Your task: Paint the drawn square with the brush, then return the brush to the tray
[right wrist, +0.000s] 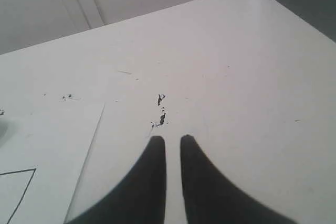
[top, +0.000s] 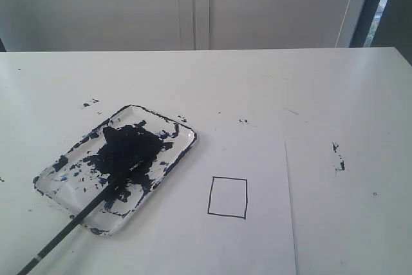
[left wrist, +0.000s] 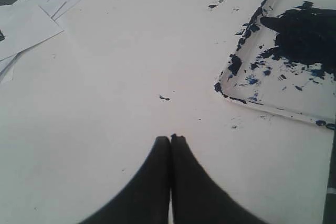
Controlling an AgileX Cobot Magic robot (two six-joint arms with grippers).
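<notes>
no readable text, labels, numbers anywhere

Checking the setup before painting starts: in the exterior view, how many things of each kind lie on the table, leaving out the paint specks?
tray: 1
brush: 1
paper sheet: 1
drawn square: 1
Total: 4

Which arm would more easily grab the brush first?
Left. The brush lies in the tray with its handle pointing out on the left side; the left wrist view shows the tray nearby, the right one neither.
</notes>
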